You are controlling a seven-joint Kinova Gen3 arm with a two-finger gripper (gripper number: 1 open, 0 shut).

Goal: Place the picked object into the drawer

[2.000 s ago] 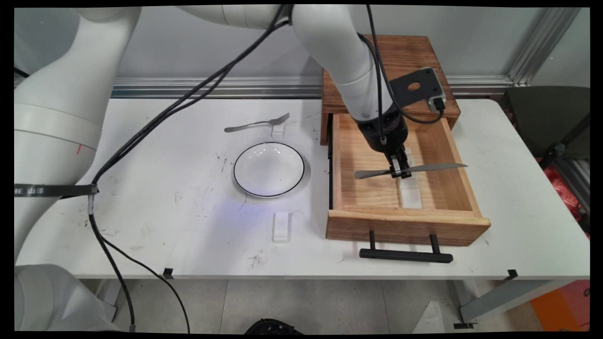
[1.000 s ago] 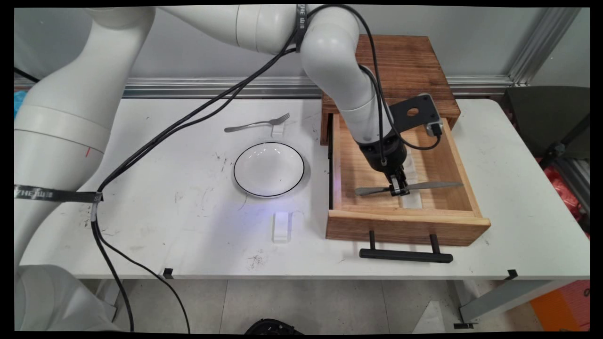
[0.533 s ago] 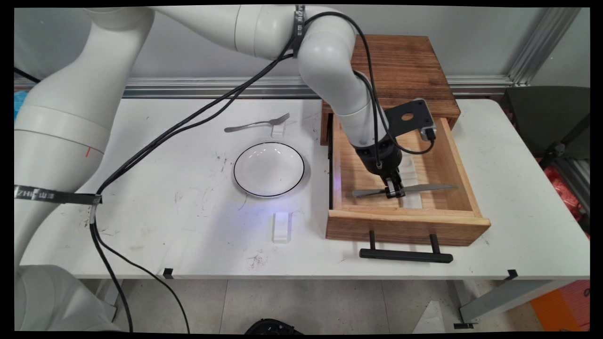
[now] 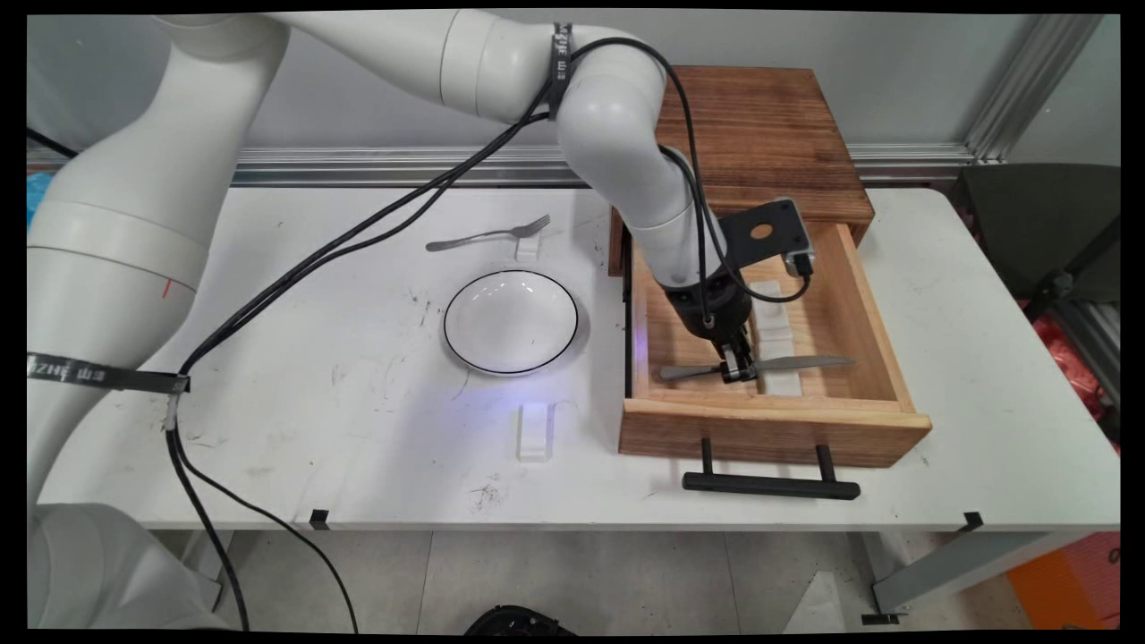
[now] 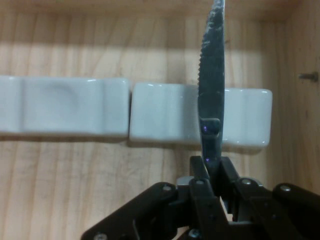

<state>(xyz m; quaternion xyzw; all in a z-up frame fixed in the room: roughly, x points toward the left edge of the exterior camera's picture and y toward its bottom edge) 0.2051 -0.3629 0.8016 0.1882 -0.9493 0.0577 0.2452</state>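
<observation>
My gripper (image 4: 738, 368) (image 5: 212, 167) is shut on a metal table knife (image 4: 805, 363) (image 5: 212, 75), gripping it near the middle. It holds the knife level and crosswise, low inside the open wooden drawer (image 4: 872, 313). In the hand view the serrated blade lies across the right one of two white cutlery rests (image 5: 165, 120) on the drawer floor (image 5: 75, 175). The other white rest (image 5: 60, 106) sits to its left. I cannot tell whether the blade touches the rest.
The drawer's black handle (image 4: 771, 484) juts toward the table's near edge. A white plate with a black rim (image 4: 511, 322) sits left of the drawer. A fork (image 4: 487, 235) lies behind it on a small white rest, and another white rest (image 4: 535, 431) stands in front.
My gripper has come down and toward the drawer's front with the knife, then drifted a little left. The knife now sits low inside the drawer over the white rest.
</observation>
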